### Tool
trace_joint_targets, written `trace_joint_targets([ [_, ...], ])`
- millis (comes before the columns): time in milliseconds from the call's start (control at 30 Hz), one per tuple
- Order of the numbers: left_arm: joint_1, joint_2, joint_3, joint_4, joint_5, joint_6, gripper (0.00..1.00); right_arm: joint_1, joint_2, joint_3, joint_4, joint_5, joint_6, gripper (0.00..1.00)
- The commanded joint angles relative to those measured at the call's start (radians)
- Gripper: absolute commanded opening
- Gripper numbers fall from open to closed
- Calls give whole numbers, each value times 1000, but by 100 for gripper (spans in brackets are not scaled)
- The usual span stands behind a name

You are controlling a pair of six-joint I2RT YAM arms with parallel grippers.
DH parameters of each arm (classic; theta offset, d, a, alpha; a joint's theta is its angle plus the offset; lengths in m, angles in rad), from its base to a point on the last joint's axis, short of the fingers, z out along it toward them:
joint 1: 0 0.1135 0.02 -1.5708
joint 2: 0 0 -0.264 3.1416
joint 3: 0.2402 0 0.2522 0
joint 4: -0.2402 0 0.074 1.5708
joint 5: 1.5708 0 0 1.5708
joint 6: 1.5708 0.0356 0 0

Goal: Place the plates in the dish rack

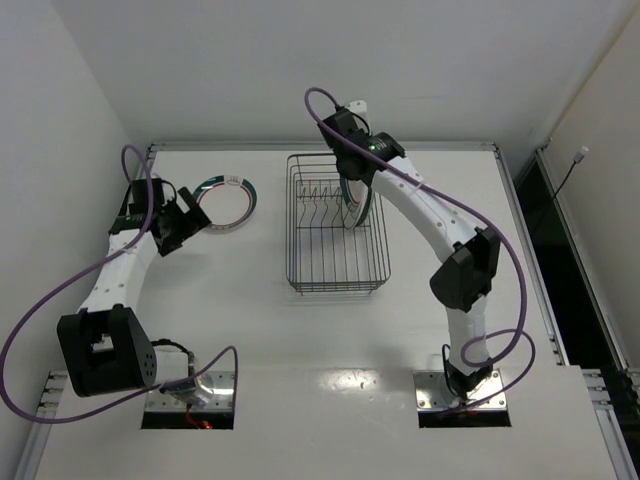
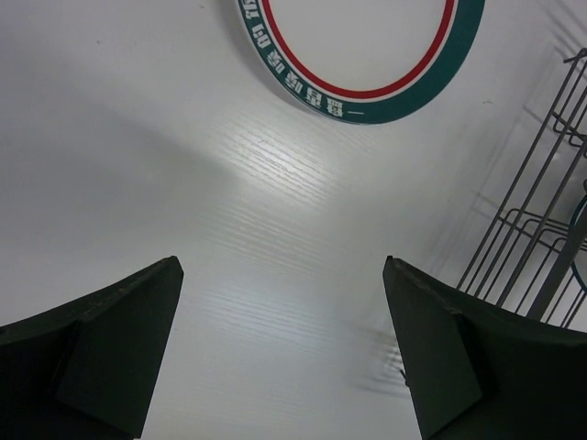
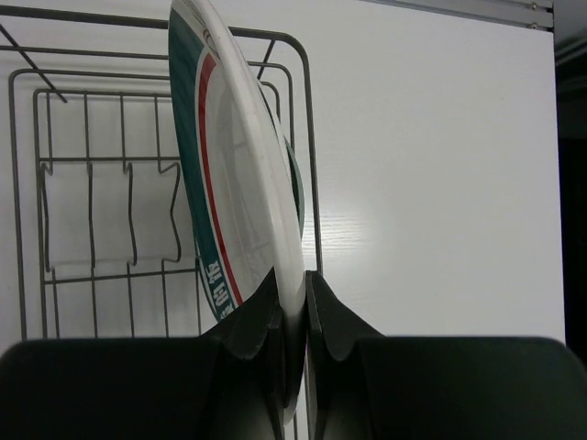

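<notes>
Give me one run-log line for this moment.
right gripper shut on banded plate, upright over dish rack | left gripper open, empty | second banded plate flat on table

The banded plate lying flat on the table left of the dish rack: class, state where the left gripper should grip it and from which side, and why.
Probably grip the plate by its rim on the edge nearest the left gripper, coming low from that side. It lies flat on the table, so only the thin rim offers a pinch, and the open jaws face it.
</notes>
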Motion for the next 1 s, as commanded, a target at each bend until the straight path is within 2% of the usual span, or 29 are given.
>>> trace_joint_targets([
  [0, 6, 7, 13, -12, -16, 17, 90, 2, -7, 38, 18, 99, -21, 0],
  [333, 6, 17, 31, -31, -16, 26, 90, 2, 147, 21, -42, -33, 82, 0],
  [467, 6, 37, 31, -41, -16, 35, 90, -19, 156, -5, -40, -197, 130, 0],
  [567, 6, 37, 22, -41, -16, 35, 90, -30, 156, -16, -31, -281, 130, 10],
  [667, 6, 46, 13, -32, -16, 35, 90, -52, 156, 41, -72, -347, 130, 20],
  [767, 6, 67, 13, -23, 3, 35, 90, -72, 109, 75, -112, -412, 119, 32],
  [800, 6, 67, 13, -14, 3, 35, 90, -72, 93, 75, -122, -429, 108, 40],
  [933, 16, 96, 13, 30, 61, 26, 90, -107, 17, 179, -219, -504, 76, 59],
  [967, 25, 96, 13, 44, 76, 26, 90, -116, -9, 179, -220, -516, 76, 61],
])
